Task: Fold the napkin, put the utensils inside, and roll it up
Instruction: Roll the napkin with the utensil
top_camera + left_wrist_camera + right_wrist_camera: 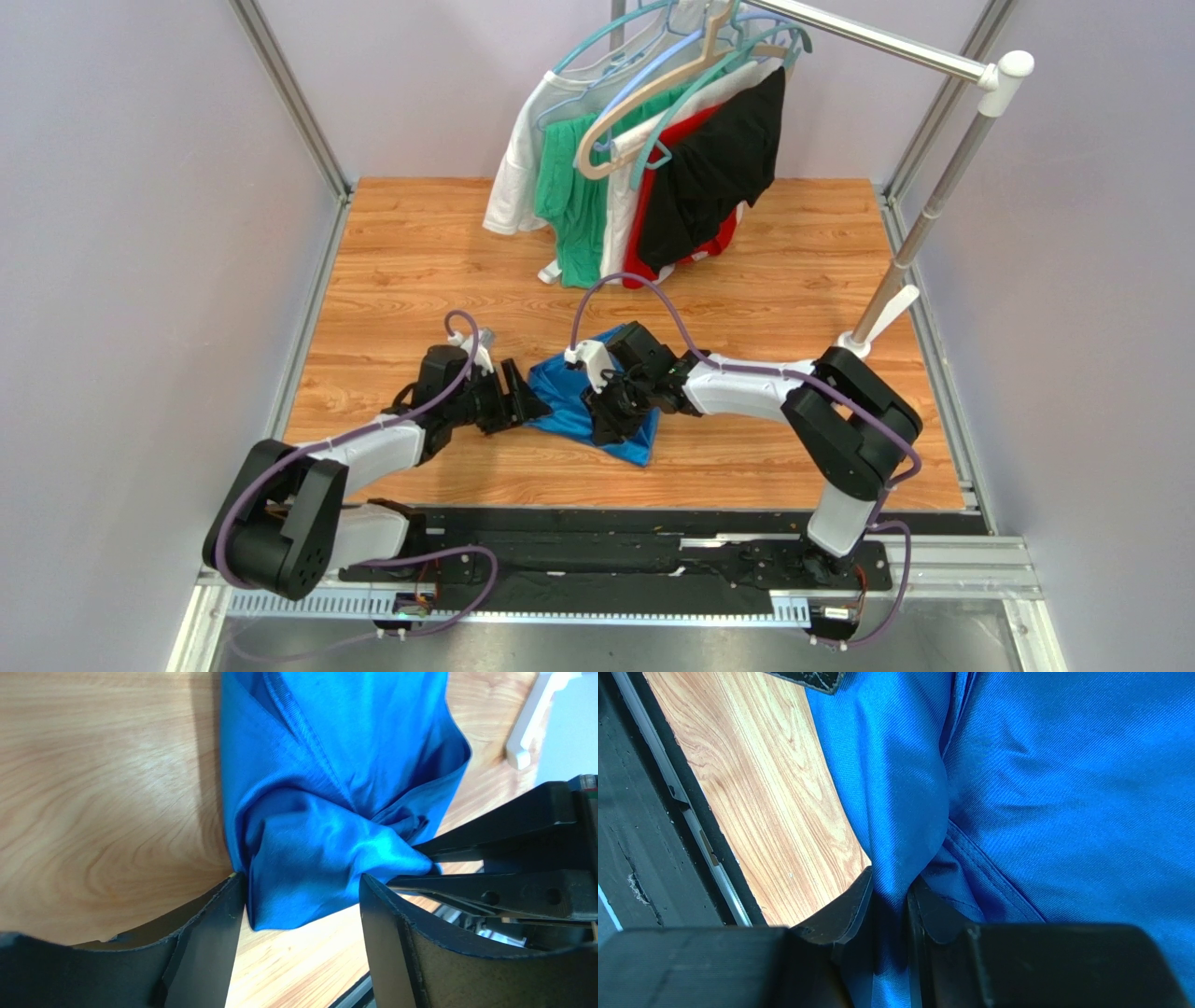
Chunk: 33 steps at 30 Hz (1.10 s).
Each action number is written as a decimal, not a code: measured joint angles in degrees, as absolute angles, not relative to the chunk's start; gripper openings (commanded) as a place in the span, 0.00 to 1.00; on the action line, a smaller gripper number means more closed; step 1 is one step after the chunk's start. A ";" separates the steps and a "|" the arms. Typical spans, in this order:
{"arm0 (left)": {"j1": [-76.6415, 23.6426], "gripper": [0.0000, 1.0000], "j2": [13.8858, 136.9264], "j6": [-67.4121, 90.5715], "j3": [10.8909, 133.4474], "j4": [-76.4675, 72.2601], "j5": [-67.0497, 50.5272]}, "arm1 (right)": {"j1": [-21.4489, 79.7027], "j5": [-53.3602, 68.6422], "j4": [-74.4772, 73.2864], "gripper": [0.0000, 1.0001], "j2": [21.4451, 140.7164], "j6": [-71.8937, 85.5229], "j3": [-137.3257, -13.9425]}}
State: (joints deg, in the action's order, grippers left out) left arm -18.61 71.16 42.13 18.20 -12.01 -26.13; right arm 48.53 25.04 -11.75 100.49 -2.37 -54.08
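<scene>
The royal-blue napkin [575, 399] lies bunched on the wooden table between my two grippers. My left gripper [522, 406] is open at the napkin's left edge; in the left wrist view its fingers [210, 945] stand wide apart with a crumpled corner of the napkin [316, 861] just ahead of them, not gripped. My right gripper [615, 416] is shut on a fold of the napkin; in the right wrist view the cloth [1032, 784] is pinched between the fingers [843, 913]. The right gripper's fingers also show in the left wrist view [505, 833]. No utensils are in view.
A clothes rack [926, 210] stands at the back right with green, white, red and black garments [645, 168] on hangers. The table's near edge and a black rail [631, 525] lie just in front of the napkin. Grey walls close both sides.
</scene>
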 measured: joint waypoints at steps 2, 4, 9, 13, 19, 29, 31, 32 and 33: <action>-18.63 0.63 70.08 41.78 18.20 -10.46 -25.19 | 48.51 25.19 -11.75 0.22 100.53 -2.37 -54.15; -18.63 0.52 69.58 41.43 18.20 -9.32 -24.29 | 48.51 25.23 -11.77 0.22 100.55 -2.37 -54.17; -18.63 0.42 70.57 40.86 18.24 -9.02 -23.92 | 48.51 25.43 -11.79 0.21 100.68 -2.35 -54.30; -18.61 0.31 71.90 40.71 18.37 -9.93 -24.82 | 48.51 25.41 -11.84 0.22 100.68 -2.35 -54.35; -18.61 0.28 72.07 40.40 18.61 -9.91 -24.93 | 48.51 25.19 -11.92 0.41 100.82 -2.28 -54.48; -18.65 0.27 73.95 39.53 22.74 -4.12 -25.15 | 50.37 14.94 -16.14 0.70 96.38 -1.72 -54.48; -18.65 0.27 74.46 39.55 23.38 -3.22 -25.30 | 52.03 7.88 -17.37 0.70 94.50 -2.07 -54.48; -18.65 0.27 74.67 39.55 23.62 -2.90 -25.41 | 53.30 4.84 -17.52 0.71 93.73 -2.33 -54.48; -18.65 0.27 74.96 39.57 23.90 -2.44 -25.47 | 55.64 0.91 -17.28 0.71 92.86 -2.74 -54.48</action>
State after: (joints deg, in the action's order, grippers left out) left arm -18.65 74.96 39.57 23.90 -2.44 -25.47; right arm 55.64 0.91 -17.28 92.86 -2.74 -54.48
